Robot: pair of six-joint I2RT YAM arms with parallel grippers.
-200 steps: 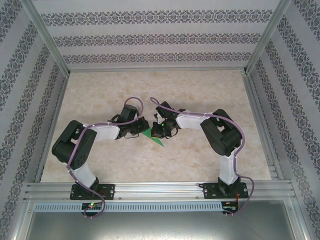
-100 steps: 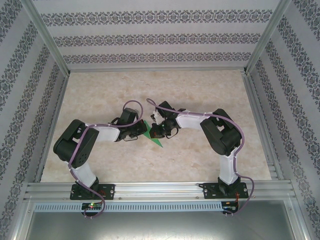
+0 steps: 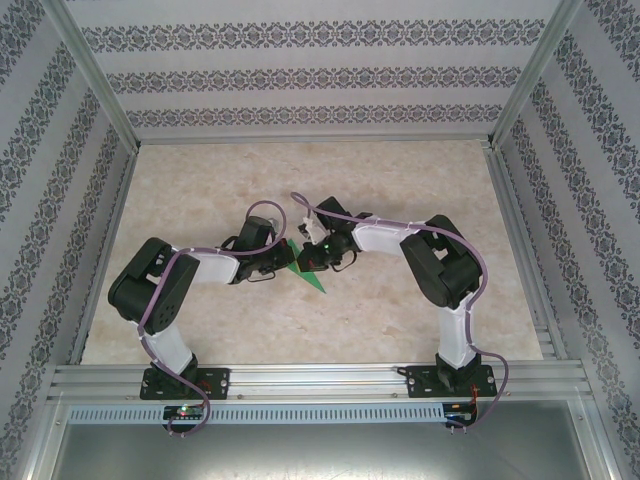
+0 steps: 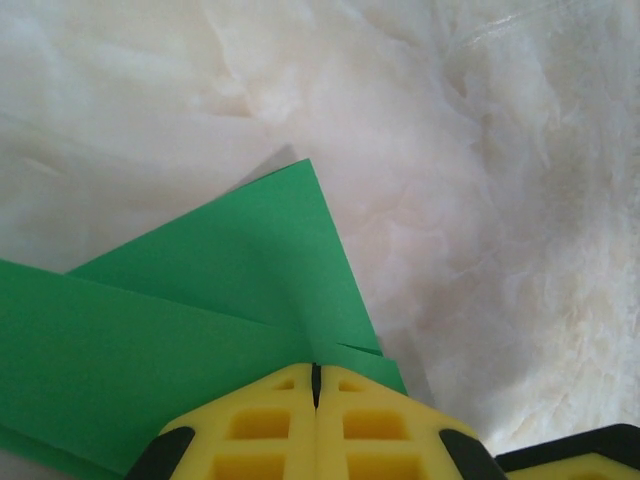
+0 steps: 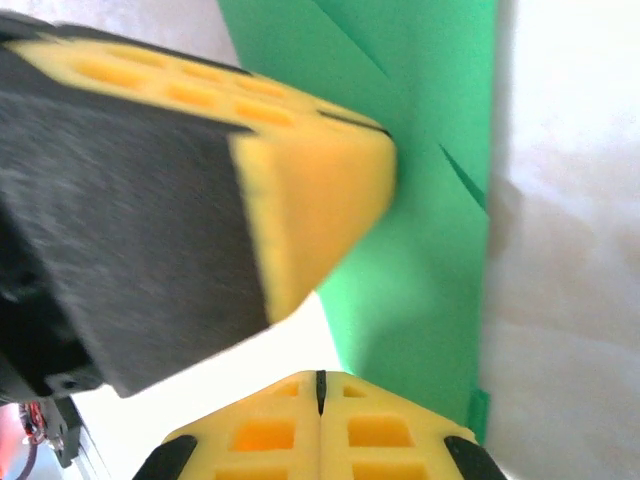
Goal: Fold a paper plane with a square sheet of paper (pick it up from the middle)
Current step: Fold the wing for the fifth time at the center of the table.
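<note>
The square sheet of paper (image 3: 309, 278), bright green and folded into layered flaps, lies on the table between my two grippers. In the left wrist view the paper (image 4: 200, 300) shows overlapping flaps with a pointed corner toward the far side. My left gripper (image 4: 315, 368) is shut, its yellow tips set down on the paper's near layers; I cannot tell if a crease is pinched. My right gripper (image 5: 320, 378) is shut, its tips just off the edge of the paper (image 5: 430, 250). The left gripper's yellow finger (image 5: 310, 190) rests on the paper there. From above, the left gripper (image 3: 286, 262) and right gripper (image 3: 308, 258) almost touch.
The marble-patterned table (image 3: 400, 190) stretches out beyond the arms. Aluminium frame rails (image 3: 320, 378) run along the near edge, and patterned walls (image 3: 320, 70) close in the back and sides. Purple cables (image 3: 262, 208) loop over both wrists.
The left gripper has come down slightly over the paper, the right wrist turning and rising slightly. More green shows between them. The left jaws have closed the last bit.
</note>
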